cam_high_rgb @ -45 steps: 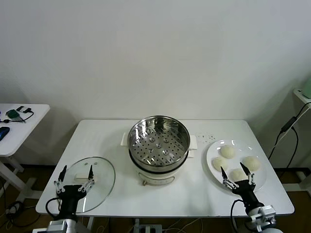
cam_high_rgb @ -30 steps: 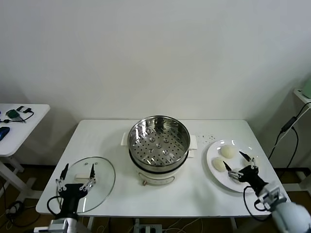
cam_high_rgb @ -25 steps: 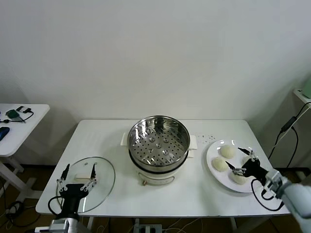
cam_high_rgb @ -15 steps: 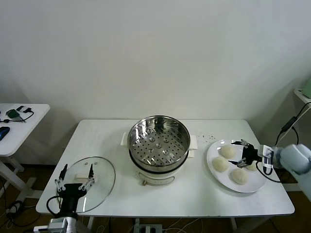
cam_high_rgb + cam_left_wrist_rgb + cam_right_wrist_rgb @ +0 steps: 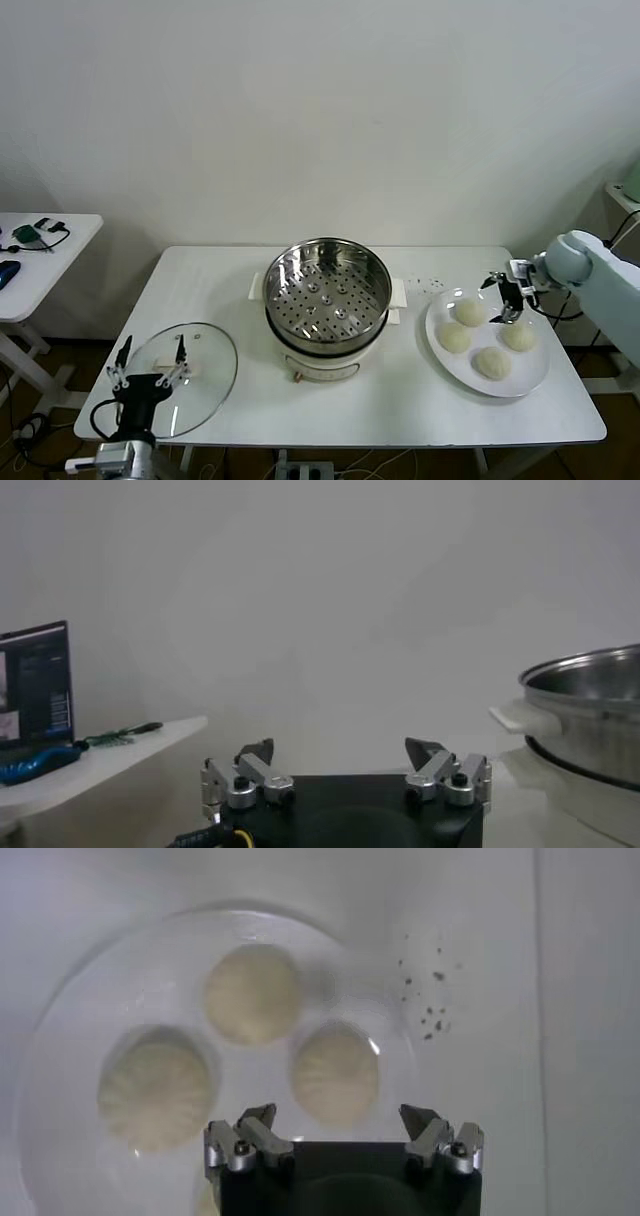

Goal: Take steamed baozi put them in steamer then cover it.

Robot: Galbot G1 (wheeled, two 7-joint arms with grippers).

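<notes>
The steamer stands open at the table's middle with its perforated tray bare; its rim also shows in the left wrist view. Four baozi lie on a white plate at the right. My right gripper is open and empty above the plate's far edge, over the baozi. In the right wrist view, a baozi lies just ahead of the right gripper. The cover lies flat at the front left. My left gripper is open and empty at the cover's near edge.
Dark specks dot the table between the steamer and the plate. A side table with small items stands to the left. A cable hangs at the right. A screen shows in the left wrist view.
My right arm swung from the table's front edge up and across the plate to its far side, still open. The left gripper barely moved. All four baozi stayed on the plate.
</notes>
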